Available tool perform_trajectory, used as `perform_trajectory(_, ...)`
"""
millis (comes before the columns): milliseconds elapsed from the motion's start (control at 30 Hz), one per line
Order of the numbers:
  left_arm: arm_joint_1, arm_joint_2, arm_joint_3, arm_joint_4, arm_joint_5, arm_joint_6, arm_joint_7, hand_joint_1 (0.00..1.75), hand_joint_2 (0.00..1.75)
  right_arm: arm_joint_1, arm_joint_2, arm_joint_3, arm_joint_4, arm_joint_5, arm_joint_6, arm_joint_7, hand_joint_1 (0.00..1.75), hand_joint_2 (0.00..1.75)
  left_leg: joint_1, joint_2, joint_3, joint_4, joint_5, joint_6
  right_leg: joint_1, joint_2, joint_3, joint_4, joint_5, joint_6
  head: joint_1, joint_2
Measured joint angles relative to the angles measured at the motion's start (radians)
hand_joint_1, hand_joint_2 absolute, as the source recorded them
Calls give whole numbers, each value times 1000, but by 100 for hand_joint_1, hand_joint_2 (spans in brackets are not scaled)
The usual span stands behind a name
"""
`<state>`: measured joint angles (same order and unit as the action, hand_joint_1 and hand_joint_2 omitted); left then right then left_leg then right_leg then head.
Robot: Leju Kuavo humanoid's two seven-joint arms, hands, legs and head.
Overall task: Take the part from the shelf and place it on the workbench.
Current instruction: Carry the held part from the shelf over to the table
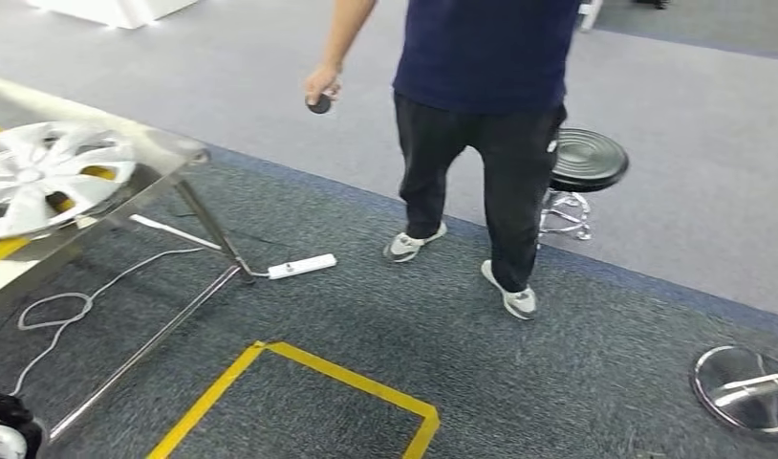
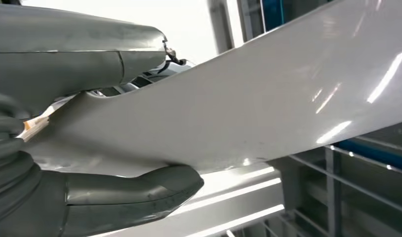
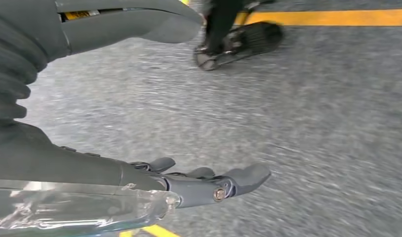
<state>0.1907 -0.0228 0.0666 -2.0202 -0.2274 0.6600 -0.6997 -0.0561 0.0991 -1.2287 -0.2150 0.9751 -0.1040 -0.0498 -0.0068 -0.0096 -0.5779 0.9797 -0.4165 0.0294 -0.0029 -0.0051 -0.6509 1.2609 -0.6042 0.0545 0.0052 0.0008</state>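
Trouble, if it comes, starts on the left: the counter (image 1: 165,158), a steel-topped table on slanted legs, already carries a silver hubcap (image 1: 41,177), and a white cable (image 1: 98,287) trails from a power strip (image 1: 302,266) across the carpet beside it. A walking robot could catch that cable, and a long part set down near the hubcap could knock it or hang over the edge. Further right a person (image 1: 481,124) stands in the path, holding a small dark object, with a black stool (image 1: 586,161) behind and a chrome base (image 1: 745,387) on the floor; a wide swing of the load might clip any of them.

The part (image 2: 268,98) is in the left hand (image 2: 80,128), pinched between the fingers above and the thumb below, near one end only. Held so, its free length may sag or twist loose. It looks like a long, smooth, pale grey-white panel, glossy, gently curved, catching streaks of ceiling light, with shelf (image 2: 347,182) framing behind it.

The right hand (image 3: 154,182) hangs over the carpet, fingers spread and holding nothing.
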Motion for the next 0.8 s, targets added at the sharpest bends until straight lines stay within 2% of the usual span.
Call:
perform_trajectory(33,1,1,-1,0,1,0,0,175,175,3,2,0,0,2,-1,19,0,175,1,-16,0,0,1,0,-1,3,-24,42,-9,2,0,0)
perform_trajectory(67,2,2,-1,0,1,0,0,175,175,5,6,-1,0,1,-2,34,0,175,2,-33,0,1,1,-1,-2,4,-31,50,0,3,1,0)
perform_trajectory(100,3,5,-1,0,3,0,0,175,175,5,10,-3,1,-1,-4,44,0,175,4,-48,1,1,2,-3,-4,7,-17,13,31,4,1,0)
perform_trajectory(133,3,9,-1,0,8,0,0,175,175,5,14,-4,1,-3,-8,46,0,175,6,-63,2,2,2,-7,-9,18,13,-55,72,6,1,0)
perform_trajectory(200,2,22,-1,0,25,-2,0,175,175,4,25,-6,2,-3,-13,51,0,175,8,-90,-2,9,1,-19,-21,73,74,-187,122,11,2,0)
perform_trajectory(233,0,30,0,0,33,-3,0,175,175,3,29,-7,2,-1,-13,53,0,175,8,-102,-7,12,2,-27,-25,94,91,-222,129,10,2,0)
perform_trajectory(267,-1,36,0,0,37,-4,0,175,175,4,33,-7,3,2,-10,56,0,175,10,-115,-13,12,5,-34,-25,104,97,-233,126,5,3,0)
perform_trajectory(333,0,45,0,-4,37,-3,0,175,175,3,35,-7,3,14,3,53,0,175,15,-132,-21,9,12,-48,-22,80,100,-234,130,-12,3,0)
perform_trajectory(367,6,48,-1,-11,38,-2,0,175,175,2,34,-5,3,25,11,43,0,175,14,-118,-26,16,7,-52,-21,68,100,-235,132,-20,1,0)
perform_trajectory(400,16,51,-1,-21,42,-1,0,175,175,2,30,-2,3,37,22,23,0,175,13,-91,-40,44,-12,-56,-21,55,100,-236,133,-27,-1,0)
perform_trajectory(467,43,56,-1,-44,60,0,0,175,175,2,14,6,3,63,44,-22,0,175,9,-27,-95,163,-78,-61,-18,28,101,-238,132,-38,-7,0)
perform_trajectory(500,54,58,-1,-52,70,0,0,175,175,3,5,11,3,76,53,-36,0,175,9,-12,-130,235,-110,-63,-16,12,100,-238,131,-41,-8,0)
perform_trajectory(533,61,59,-2,-56,77,-1,0,175,175,3,-4,17,3,91,57,-39,0,175,10,-6,-156,289,-127,-64,-15,-4,101,-238,129,-43,-8,0)
perform_trajectory(567,63,60,-2,-58,82,-2,0,175,175,3,-10,25,3,106,57,-34,0,175,10,-3,-166,308,-125,-64,-13,-22,101,-237,128,-44,-8,0)
perform_trajectory(600,61,61,-3,-58,84,-2,0,175,175,2,-14,35,3,119,57,-26,0,175,10,2,-154,286,-104,-63,-12,-38,102,-237,127,-44,-8,0)
perform_trajectory(633,57,62,-4,-58,86,-3,0,175,175,0,-16,44,3,129,56,-17,0,175,9,11,-124,232,-72,-60,-11,-53,104,-237,125,-43,-8,0)
perform_trajectory(700,41,64,-6,-57,89,-3,0,175,175,-5,-16,56,3,138,57,-3,0,175,2,64,-46,95,-22,-50,-5,-77,109,-236,120,-37,-8,0)
perform_trajectory(767,29,67,-8,-57,92,-3,0,175,175,-8,-14,65,4,140,57,5,0,175,-5,96,-11,26,-11,-39,1,-99,115,-236,114,-29,-8,0)
perform_trajectory(800,26,68,-8,-57,94,-3,0,175,175,-9,-12,70,5,143,58,8,0,175,-8,86,-11,20,-12,-34,3,-112,118,-237,112,-24,-7,0)
